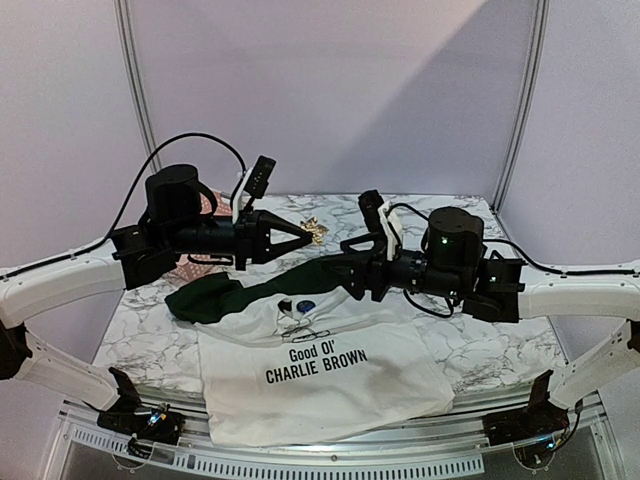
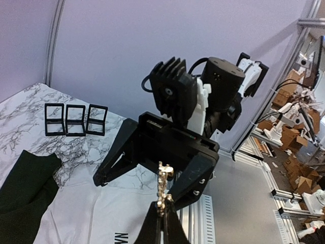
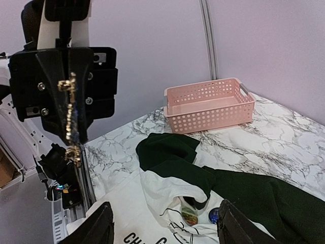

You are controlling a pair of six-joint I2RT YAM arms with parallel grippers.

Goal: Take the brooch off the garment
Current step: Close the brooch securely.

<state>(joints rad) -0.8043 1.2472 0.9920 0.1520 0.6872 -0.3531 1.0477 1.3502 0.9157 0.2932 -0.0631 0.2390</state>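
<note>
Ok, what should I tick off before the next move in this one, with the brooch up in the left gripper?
1. Brooch off the garment: ok. The gold brooch hangs in the air, apart from the T-shirt.
2. Grip: ok. The left gripper is shut on one end of the brooch.
3. Right gripper open and empty: ok. It faces the brooch.
4. Pink basket upright: ok. Its contents: none.
5. Blue pin on the T-shirt by the collar: cannot tell whether it is fastened.
</note>
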